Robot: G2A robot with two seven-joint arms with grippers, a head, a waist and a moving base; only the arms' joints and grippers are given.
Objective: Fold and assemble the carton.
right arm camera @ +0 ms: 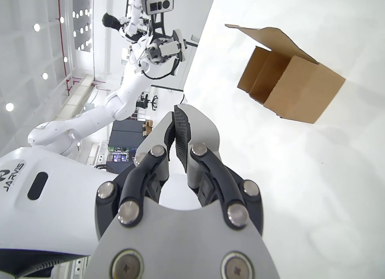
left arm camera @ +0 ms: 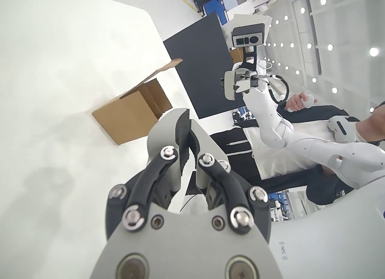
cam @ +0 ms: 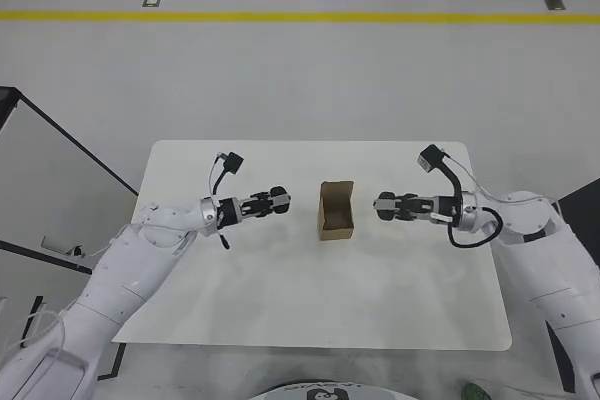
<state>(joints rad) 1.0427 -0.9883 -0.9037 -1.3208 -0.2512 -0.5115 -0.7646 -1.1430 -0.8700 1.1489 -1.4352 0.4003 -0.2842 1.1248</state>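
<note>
A small brown carton (cam: 335,211) stands upright in the middle of the white table (cam: 280,300), its top open and one flap raised at the far side. The left wrist view has the carton (left arm camera: 129,117) just past my left gripper (left arm camera: 187,116), and the right wrist view has the carton (right arm camera: 290,87) off to the side of my right gripper (right arm camera: 178,111). My left gripper (cam: 283,198) hovers a short way left of the carton, shut and empty. On the carton's right my right gripper (cam: 380,205) is also shut on nothing, apart from the cardboard.
A light grey panel (cam: 40,200) stands off the table's left side and a dark panel (cam: 590,210) off its right. A yellow floor line (cam: 300,16) runs beyond the table. Bare tabletop lies in front of the carton.
</note>
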